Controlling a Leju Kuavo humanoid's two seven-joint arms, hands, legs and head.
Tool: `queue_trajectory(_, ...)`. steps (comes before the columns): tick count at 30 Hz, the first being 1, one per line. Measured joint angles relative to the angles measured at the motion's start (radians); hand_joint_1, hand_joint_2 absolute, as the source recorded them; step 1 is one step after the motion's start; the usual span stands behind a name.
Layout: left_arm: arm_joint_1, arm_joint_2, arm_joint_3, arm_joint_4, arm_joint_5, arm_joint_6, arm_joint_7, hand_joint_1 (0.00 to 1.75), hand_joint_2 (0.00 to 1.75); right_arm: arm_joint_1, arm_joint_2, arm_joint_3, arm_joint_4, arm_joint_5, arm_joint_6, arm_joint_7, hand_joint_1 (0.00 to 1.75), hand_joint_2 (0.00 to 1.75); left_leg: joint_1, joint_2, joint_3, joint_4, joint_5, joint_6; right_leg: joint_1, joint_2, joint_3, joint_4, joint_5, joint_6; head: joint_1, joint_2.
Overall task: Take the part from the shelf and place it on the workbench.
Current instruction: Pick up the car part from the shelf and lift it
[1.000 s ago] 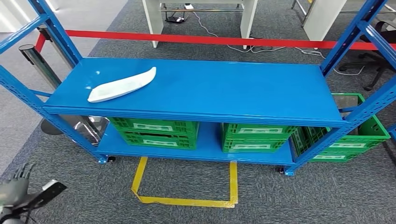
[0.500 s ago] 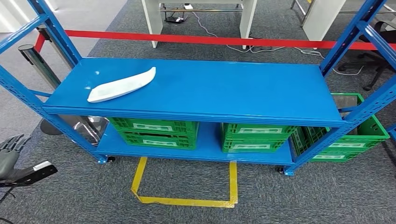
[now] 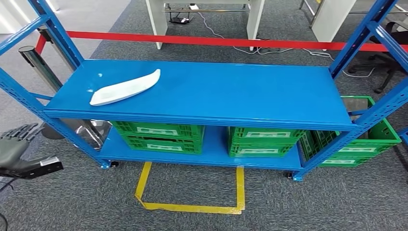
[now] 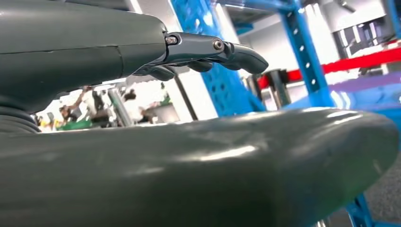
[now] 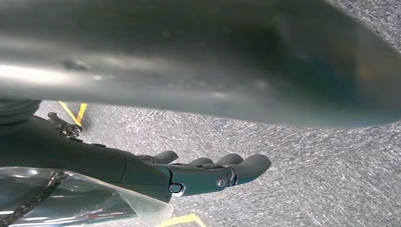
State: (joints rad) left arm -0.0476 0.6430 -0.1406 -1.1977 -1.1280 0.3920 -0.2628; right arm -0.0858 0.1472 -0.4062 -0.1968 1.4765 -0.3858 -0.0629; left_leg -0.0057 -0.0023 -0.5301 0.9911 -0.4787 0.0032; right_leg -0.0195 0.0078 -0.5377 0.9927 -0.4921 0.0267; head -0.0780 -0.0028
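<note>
A long white curved part [image 3: 124, 87] lies on the top board of the blue shelf [image 3: 231, 91], toward its left end. My left hand [image 3: 14, 144] hangs low at the far left, below and left of the shelf's front corner, its fingers spread and holding nothing. In the left wrist view the same left hand [image 4: 198, 109] has its thumb and dark fingers [image 4: 208, 49] apart before a blue shelf post [image 4: 302, 52]. The right hand [image 5: 198, 177] hangs over grey carpet with its fingers extended and nothing in them.
Green crates [image 3: 161, 136] stand on the lower shelf board, and another green crate [image 3: 373, 139] sits to the right of the shelf. Yellow tape [image 3: 192, 207] marks a square on the carpet in front. A red barrier band [image 3: 207, 41] runs behind, with a chrome post [image 3: 41, 65] at the left.
My left hand has risen from the bottom left corner toward the shelf's front left corner. The part and the shelf have not moved.
</note>
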Motion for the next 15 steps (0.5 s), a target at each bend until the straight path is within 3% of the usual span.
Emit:
queue_trajectory(11, -0.111, 0.086, -0.074, -0.07, 0.0, -0.049, 0.003, 0.0, 0.0, 0.0, 0.0, 0.0, 0.0, -0.015, -0.002, -0.003, 0.0, 0.0, 0.0, 0.0, 0.0, 0.0, 0.001, 0.0, 0.0, 0.001, 0.0, 0.0, 0.001, -0.001, 0.0, 0.0)
queue_trajectory(15, -0.128, 0.098, -0.091, -0.073, 0.001, -0.058, 0.007, 0.0, 0.0, 0.0, 0.0, 0.0, 0.0, -0.02, -0.002, -0.003, 0.0, 0.0, 0.0, 0.001, -0.001, 0.0, 0.001, 0.0, 0.0, 0.002, -0.001, 0.0, 0.001, -0.001, 0.0, 0.0)
